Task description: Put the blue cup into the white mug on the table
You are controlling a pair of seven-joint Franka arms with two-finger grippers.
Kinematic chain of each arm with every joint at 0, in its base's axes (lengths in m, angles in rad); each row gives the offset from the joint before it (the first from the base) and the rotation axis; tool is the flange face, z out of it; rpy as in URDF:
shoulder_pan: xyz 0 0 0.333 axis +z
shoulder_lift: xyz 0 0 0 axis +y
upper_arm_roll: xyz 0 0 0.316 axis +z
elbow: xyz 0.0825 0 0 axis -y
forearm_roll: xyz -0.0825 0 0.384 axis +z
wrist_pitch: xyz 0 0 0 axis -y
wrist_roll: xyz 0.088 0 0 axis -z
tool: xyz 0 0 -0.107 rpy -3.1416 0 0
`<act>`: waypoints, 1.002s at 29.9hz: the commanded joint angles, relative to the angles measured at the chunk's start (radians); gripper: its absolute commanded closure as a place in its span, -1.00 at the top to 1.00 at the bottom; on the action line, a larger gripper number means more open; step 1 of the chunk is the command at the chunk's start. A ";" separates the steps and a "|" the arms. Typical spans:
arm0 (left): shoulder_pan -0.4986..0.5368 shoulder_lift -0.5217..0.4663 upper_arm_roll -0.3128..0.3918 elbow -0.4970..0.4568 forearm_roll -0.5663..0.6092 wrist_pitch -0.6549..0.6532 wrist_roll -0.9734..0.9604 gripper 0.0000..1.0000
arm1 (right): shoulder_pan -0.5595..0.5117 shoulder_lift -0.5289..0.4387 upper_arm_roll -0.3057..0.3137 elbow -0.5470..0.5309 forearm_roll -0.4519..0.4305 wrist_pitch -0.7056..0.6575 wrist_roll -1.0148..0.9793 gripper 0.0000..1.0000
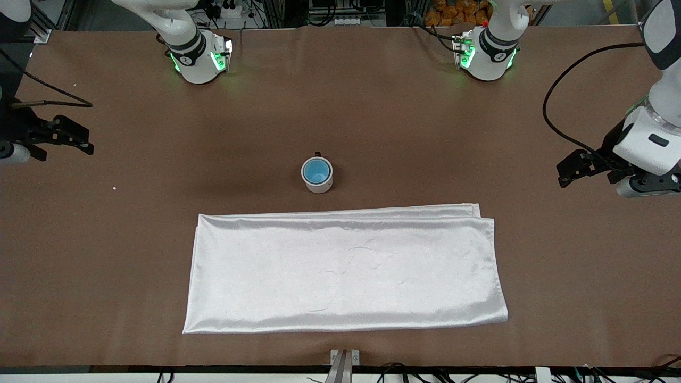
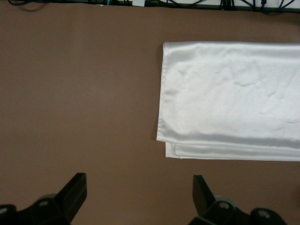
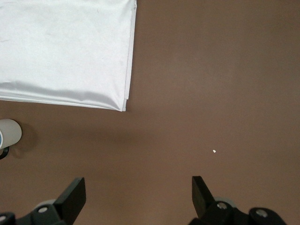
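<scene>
The white mug stands upright on the brown table at its middle, its black handle pointing toward the robots' bases. The blue cup sits inside the mug, its blue inside showing within the white rim. My left gripper is open and empty over the table's left-arm end, well apart from the mug; in the left wrist view it is over bare brown table. My right gripper is open and empty over the right-arm end; its wrist view shows the mug at the picture's edge.
A shiny white folded cloth lies flat on the table, nearer to the front camera than the mug. It also shows in the left wrist view and the right wrist view. A black cable hangs by the left arm.
</scene>
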 commanded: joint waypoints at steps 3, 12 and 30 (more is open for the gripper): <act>-0.015 -0.063 0.017 -0.041 -0.029 -0.005 0.031 1.00 | -0.015 -0.007 0.014 -0.007 -0.015 -0.006 0.008 1.00; -0.018 -0.059 0.031 -0.036 -0.041 -0.005 0.034 1.00 | -0.015 -0.012 0.014 -0.010 -0.015 -0.006 0.022 1.00; -0.015 -0.128 0.031 -0.090 -0.084 -0.007 0.034 1.00 | -0.015 -0.013 0.014 -0.010 -0.015 -0.014 0.046 1.00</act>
